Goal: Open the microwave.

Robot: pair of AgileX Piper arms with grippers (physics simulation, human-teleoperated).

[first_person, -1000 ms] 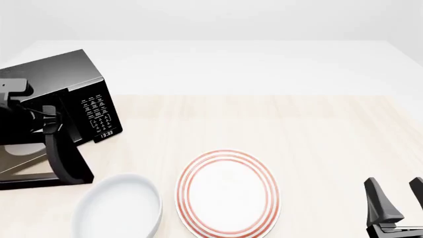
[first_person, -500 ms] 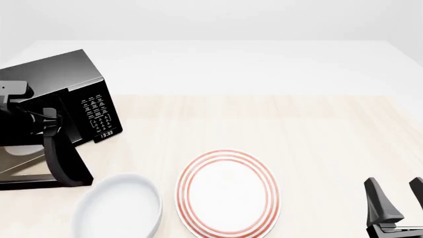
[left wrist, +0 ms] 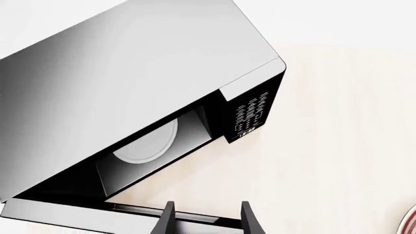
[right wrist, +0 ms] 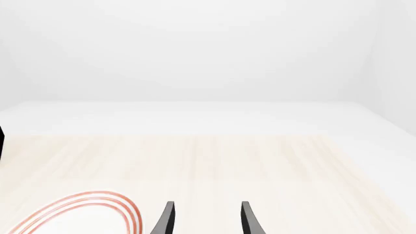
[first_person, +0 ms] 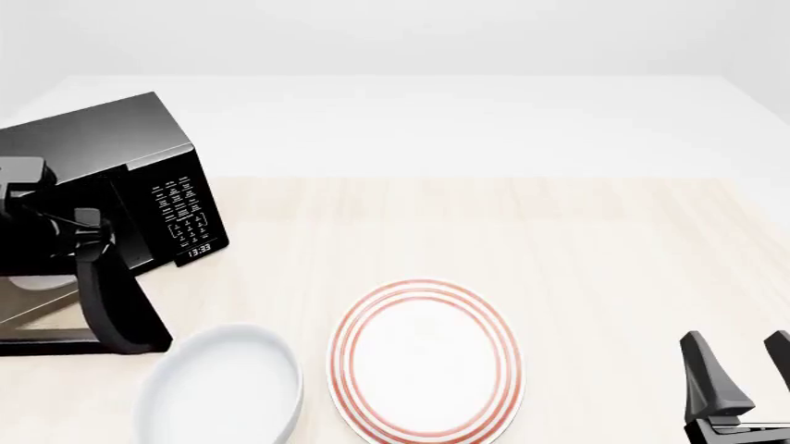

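The microwave (first_person: 117,176) stands at the desk's (first_person: 556,259) far left, its door (first_person: 117,310) swung wide. The left gripper (left wrist: 208,219) is spread astride the door's edge, gripping nothing; the door could be overdriven, dragging the microwave. The right gripper (first_person: 746,384) rests spread.

The left arm (first_person: 37,208) is matte black, built of blocky segments with a small pale grey panel on its upper part and thin dark cables running along the wrist. Its gripper (left wrist: 206,218) ends in two flat, tapering black fingers (left wrist: 167,219) with squared tips. The right gripper (first_person: 741,370), at about five o'clock in the front view, has the same matte black finish: two wedge-shaped fingers (first_person: 713,377) rising from a darker ribbed base.
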